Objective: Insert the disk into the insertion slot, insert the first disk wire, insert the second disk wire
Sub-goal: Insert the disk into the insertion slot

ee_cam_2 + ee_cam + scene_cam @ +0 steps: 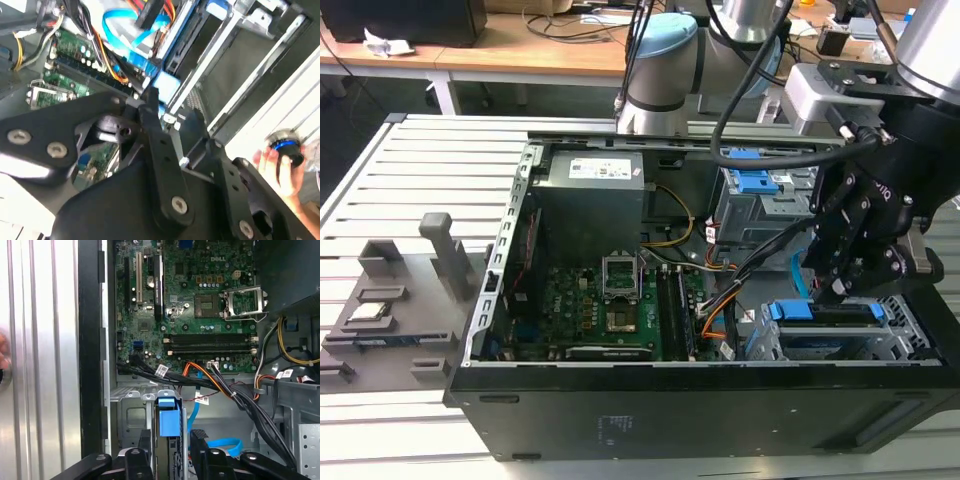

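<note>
1. You are on the first step. The disk stands on edge in the insertion slot, at about 4 o'clock of the open computer case in the exterior view. Its blue carrier shows at the slot's mouth.
2. The gripper straddles the disk. In the first wrist view its fingers stand apart with a gap to either side, so I judge it not clamped on the disk.
3. The light-blue cable loops loose at about 11 o'clock of the slot. I cannot tell whether either wire is plugged in.
4. Seating the disk calls for a straight, untilted push, with the cable kept clear.
5. Mind the person's hand on a knob over the desk.
</note>
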